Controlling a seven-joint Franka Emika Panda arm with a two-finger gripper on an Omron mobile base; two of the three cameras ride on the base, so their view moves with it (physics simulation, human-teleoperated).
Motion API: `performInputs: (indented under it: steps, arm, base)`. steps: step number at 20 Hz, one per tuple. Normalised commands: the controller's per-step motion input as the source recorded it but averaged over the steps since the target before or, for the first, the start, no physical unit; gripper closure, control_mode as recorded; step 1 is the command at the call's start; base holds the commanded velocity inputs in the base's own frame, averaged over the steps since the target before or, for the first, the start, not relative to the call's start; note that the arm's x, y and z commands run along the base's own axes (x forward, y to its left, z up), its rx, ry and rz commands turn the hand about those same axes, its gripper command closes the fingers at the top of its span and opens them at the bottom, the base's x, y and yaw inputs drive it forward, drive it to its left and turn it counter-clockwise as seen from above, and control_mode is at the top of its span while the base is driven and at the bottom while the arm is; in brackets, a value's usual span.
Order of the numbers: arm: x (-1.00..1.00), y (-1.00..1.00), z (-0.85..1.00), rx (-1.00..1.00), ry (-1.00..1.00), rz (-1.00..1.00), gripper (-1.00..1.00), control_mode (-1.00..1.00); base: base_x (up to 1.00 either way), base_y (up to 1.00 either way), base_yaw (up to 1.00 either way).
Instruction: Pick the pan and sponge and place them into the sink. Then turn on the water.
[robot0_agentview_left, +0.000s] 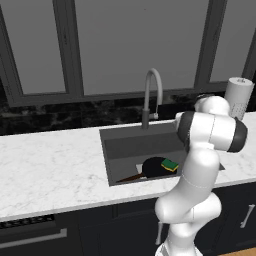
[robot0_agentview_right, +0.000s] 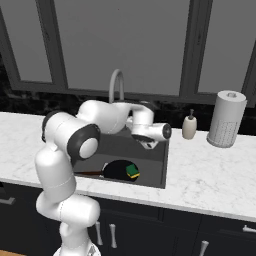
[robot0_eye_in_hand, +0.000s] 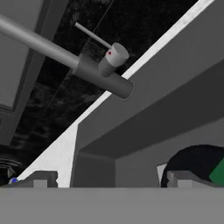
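The pan (robot0_agentview_left: 154, 166) lies on the bottom of the sink (robot0_agentview_left: 131, 145), toward its front, with its thin reddish-brown handle (robot0_agentview_left: 131, 177) pointing to the front left corner, and the sponge (robot0_agentview_left: 170, 165) sits on top of the pan at its right edge, green side up. The left base view shows that handle clearly, while the arm's white elbow covers the sink's right part and the hand itself. The right base view shows what is hidden there: the forearm reaches across the basin and the hand hangs over the sink's back right area, close to the base of the faucet (robot0_agentview_right: 117, 87), with the pan (robot0_agentview_right: 119, 170) and sponge (robot0_agentview_right: 132, 171) below and nearer the front. It also takes in a soap dispenser (robot0_agentview_right: 189, 126) and a paper towel roll (robot0_agentview_right: 226, 119) standing on the marble surface (robot0_agentview_right: 210, 172) to the right of the sink. The hand view is rolled sideways and looks at the faucet's base and its thin lever (robot0_eye_in_hand: 94, 36), with the pan's dark curve and a corner of green sponge at lower right. The fingers (robot0_eye_in_hand: 186, 178) are spread wide at its bottom edge, with nothing between them.
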Motion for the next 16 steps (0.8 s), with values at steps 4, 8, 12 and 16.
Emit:
performInputs:
  steps: [4, 8, 12, 16]
  arm:
    - [0.2, 0.11, 0.0, 0.02, -0.13, 0.0, -1.0, -1.0]
    - [0.26, 0.11, 0.0, 0.0, -0.04, 0.0, -1.0, -1.0]
    - [0.28, 0.09, 0.0, 0.0, 0.0, 0.0, -1.0, -1.0]
    - [0.38, 0.09, 0.0, 0.0, 0.0, 0.0, -1.0, -1.0]
  base:
    - [0.0, 0.0, 0.0]
    - [0.0, 0.0, 0.0]
    - [0.0, 0.0, 0.0]
    - [0.0, 0.0, 0.0]
